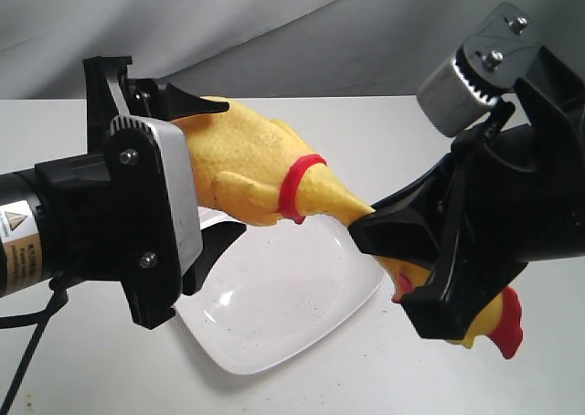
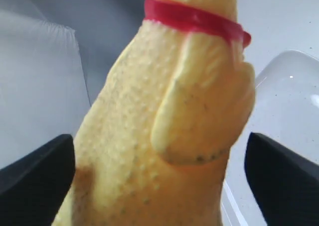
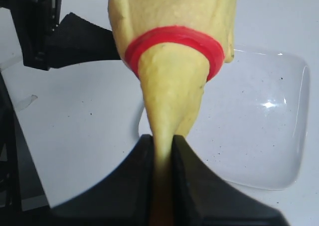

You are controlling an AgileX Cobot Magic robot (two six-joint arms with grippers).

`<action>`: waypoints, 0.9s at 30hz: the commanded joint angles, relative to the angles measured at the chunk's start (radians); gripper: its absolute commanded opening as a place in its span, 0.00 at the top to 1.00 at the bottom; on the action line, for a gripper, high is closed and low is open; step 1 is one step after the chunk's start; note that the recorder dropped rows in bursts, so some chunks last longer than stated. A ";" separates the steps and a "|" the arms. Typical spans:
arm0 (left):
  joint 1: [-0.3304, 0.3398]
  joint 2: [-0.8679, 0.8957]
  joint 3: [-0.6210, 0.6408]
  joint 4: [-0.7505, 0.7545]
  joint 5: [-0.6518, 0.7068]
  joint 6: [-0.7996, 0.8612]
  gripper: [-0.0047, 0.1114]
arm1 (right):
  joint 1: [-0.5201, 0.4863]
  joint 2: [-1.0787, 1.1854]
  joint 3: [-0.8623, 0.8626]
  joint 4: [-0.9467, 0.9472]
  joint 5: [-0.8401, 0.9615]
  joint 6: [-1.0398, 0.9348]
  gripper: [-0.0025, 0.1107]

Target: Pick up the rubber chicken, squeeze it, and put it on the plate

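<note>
The yellow rubber chicken (image 1: 247,164) hangs in the air above the white plate (image 1: 302,314), reaching between both grippers. My left gripper (image 1: 228,168) has its plump body (image 2: 159,136) loose between wide-set black fingers (image 2: 40,171). My right gripper (image 1: 366,225) is shut on the long neck just past the red collar band (image 3: 172,42), pinching it flat (image 3: 162,139). The head with red comb and wattle (image 1: 503,328) sticks out below the right gripper. The feet are hidden inside the left gripper. The plate (image 3: 259,136) lies under the neck.
The white table (image 1: 366,132) runs back to a grey cloth backdrop (image 1: 274,22). A black cable (image 1: 27,342) hangs from the left arm at the near left. The plate (image 2: 294,101) carries a few dark specks.
</note>
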State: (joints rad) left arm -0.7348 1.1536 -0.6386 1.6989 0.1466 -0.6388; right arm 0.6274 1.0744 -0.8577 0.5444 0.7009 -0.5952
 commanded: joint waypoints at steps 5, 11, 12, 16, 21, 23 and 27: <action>-0.002 -0.002 -0.005 -0.008 -0.038 -0.012 0.70 | 0.000 -0.009 -0.005 0.012 -0.018 0.000 0.98; -0.002 -0.002 -0.005 -0.013 -0.045 -0.015 0.96 | 0.000 -0.009 -0.005 0.012 -0.018 0.002 0.98; -0.002 -0.002 -0.005 -0.016 -0.045 -0.015 0.96 | 0.000 -0.009 -0.005 0.012 -0.018 0.002 0.98; -0.002 -0.002 -0.005 -0.018 -0.045 -0.015 0.96 | 0.000 -0.009 -0.005 0.012 -0.018 0.002 0.98; -0.002 -0.002 -0.005 -0.016 -0.098 -0.015 0.53 | 0.000 -0.009 -0.005 0.012 -0.018 0.002 0.98; -0.002 0.000 -0.005 -0.021 -0.072 -0.023 0.24 | 0.000 -0.009 -0.005 0.012 -0.018 0.002 0.98; -0.002 0.000 -0.005 -0.026 -0.034 -0.038 0.20 | 0.000 -0.009 -0.005 0.012 -0.018 0.002 0.98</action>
State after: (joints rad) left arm -0.7330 1.1536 -0.6386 1.6872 0.0936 -0.6569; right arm 0.6274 1.0744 -0.8577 0.5444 0.7090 -0.5952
